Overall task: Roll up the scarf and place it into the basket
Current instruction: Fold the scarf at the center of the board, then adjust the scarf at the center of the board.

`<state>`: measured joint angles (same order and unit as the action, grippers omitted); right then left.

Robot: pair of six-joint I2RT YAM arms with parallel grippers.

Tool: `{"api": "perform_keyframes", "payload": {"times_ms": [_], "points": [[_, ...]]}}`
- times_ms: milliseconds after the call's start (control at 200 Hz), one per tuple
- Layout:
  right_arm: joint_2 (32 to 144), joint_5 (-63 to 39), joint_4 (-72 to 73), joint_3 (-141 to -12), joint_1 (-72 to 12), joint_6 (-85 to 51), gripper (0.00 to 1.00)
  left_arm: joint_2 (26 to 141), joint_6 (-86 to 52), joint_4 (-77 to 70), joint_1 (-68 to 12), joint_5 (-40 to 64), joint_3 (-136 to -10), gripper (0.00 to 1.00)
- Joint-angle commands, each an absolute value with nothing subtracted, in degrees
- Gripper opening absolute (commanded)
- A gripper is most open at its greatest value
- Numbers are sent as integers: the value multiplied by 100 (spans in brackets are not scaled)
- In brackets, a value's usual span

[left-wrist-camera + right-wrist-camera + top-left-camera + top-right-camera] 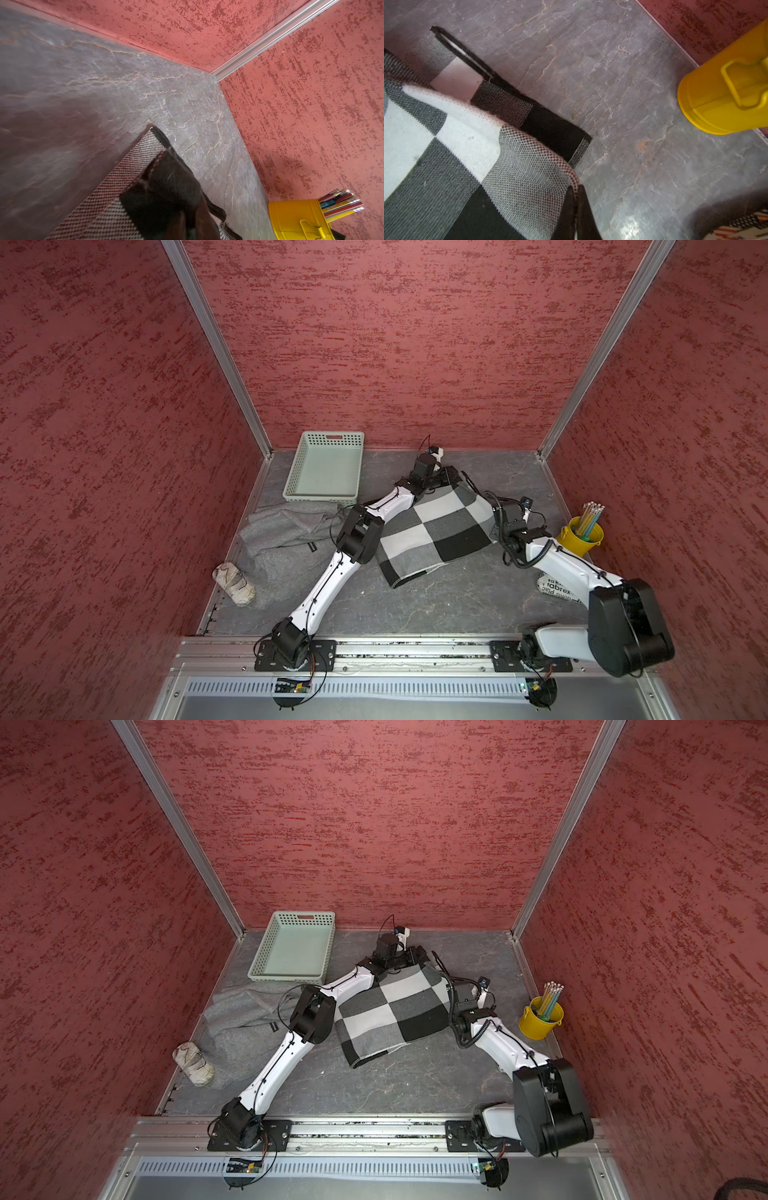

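Scarf folded near basket, right gripper pinched shut on edge away from basket, left gripper at far corner, nearly shut: keep both corners level, roll tight, no slack.

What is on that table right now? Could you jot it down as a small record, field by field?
scarf: black, white and grey checks, lying folded on the table, not rolled yet
basket: pale green, empty, in the back-left corner
right jaws: shut on the scarf's edge
left jaws: at the scarf's far edge; nearly shut
other things: yellow bucket of pencils on the right; crumpled grey cloth on the left
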<state>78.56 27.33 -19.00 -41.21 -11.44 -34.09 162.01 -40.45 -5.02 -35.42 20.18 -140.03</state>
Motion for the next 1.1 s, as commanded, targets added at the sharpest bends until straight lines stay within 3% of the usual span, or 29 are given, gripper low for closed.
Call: {"api": "perform_keyframes", "payload": {"times_ms": [0,45,170,281,496,691,782,922,1097], "points": [[8235,2575,-1520,-4279,-805,-3257,13,16364,-4334,-1125,-3485,1847,-14230,38],[8454,2574,-1729,-4453,-718,-3354,30,16357,-4375,-1119,-3456,1928,-14221,47],[8743,2498,-2171,-4767,-596,-3469,48,16044,-4366,-1037,-3325,2283,-14038,63],[8605,2521,-2305,-4880,-572,-3443,54,15231,-4120,-1128,-3188,2408,-13277,66],[8013,1635,-2647,-5198,-622,-3226,55,12590,-3053,-323,-2827,2103,-10537,68],[7706,343,-2022,-4737,-831,-3778,50,10729,-2271,325,-2555,1637,-7975,65],[7749,-45,-1604,-4430,-863,-4033,49,10330,-2113,518,-2464,1635,-7197,63],[7986,151,-1570,-4290,-853,-4140,49,10198,-2010,731,-2515,1797,-6521,57],[8899,253,-1681,-4743,-658,-3821,39,10241,-1942,959,-2844,1816,-6094,53]]}}
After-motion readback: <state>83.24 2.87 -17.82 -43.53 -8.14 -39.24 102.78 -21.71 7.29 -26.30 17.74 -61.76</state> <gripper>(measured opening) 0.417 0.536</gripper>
